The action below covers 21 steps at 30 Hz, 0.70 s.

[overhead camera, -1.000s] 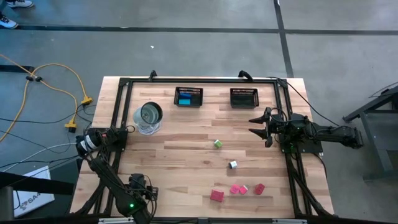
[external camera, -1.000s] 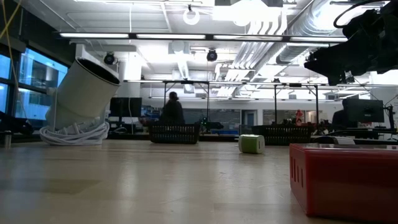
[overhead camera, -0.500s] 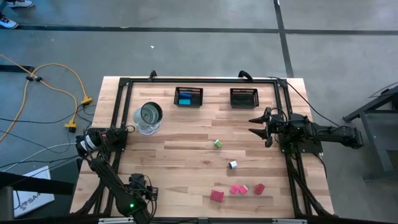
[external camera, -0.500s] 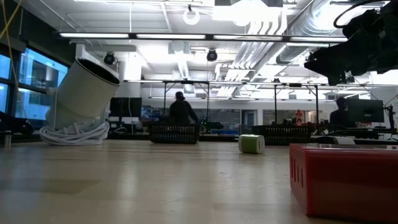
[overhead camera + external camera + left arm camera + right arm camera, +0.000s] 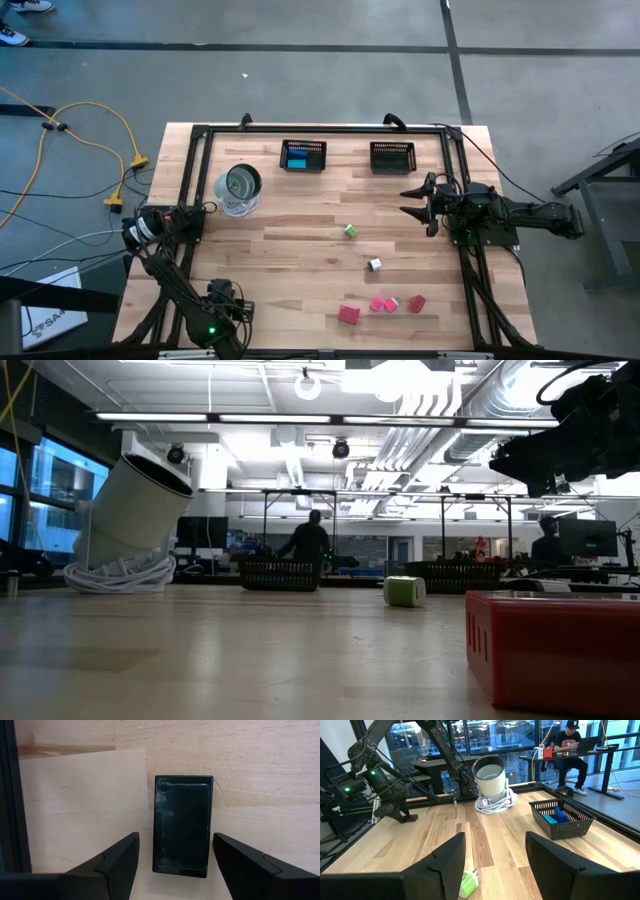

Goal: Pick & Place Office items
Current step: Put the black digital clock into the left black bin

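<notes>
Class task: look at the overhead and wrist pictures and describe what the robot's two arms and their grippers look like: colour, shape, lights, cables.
Both arms are dark, jointed and slim. The left gripper has two matte black, wedge-shaped fingers. The right gripper is black and pronged. Small green lights glow on each arm, and black cables trail from the bases.

We see a light wooden tabletop [image 5: 300, 225] bearing two black mesh baskets: the left basket [image 5: 304, 156] and the right basket [image 5: 392, 157]. A white cylinder [image 5: 238, 187] rests tilted on a coiled white cable [image 5: 120, 574]. Loose on the boards lie a green piece [image 5: 350, 231], a white piece [image 5: 374, 265], a red piece [image 5: 348, 314], three pink pieces [image 5: 384, 304] and a black piece [image 5: 182, 826].
</notes>
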Available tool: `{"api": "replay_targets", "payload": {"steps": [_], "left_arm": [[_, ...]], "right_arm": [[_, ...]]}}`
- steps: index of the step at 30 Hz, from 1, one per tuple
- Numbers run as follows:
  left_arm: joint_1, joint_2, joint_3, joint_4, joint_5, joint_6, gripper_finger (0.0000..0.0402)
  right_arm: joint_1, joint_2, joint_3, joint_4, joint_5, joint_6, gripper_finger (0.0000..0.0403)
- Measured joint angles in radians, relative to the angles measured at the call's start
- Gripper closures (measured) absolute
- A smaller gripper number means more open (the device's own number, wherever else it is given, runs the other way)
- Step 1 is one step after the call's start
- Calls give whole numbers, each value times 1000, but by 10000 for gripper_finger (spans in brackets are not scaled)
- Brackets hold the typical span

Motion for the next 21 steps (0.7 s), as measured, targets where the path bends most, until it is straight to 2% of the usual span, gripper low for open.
{"api": "replay_targets", "payload": {"steps": [16, 21], "left_arm": [[0, 0, 0, 0, 0, 0, 162], [0, 0, 0, 0, -1, 0, 181]], "right_arm": [[0, 0, 0, 0, 0, 0, 208], [0, 0, 0, 0, 0, 0, 208]]}}
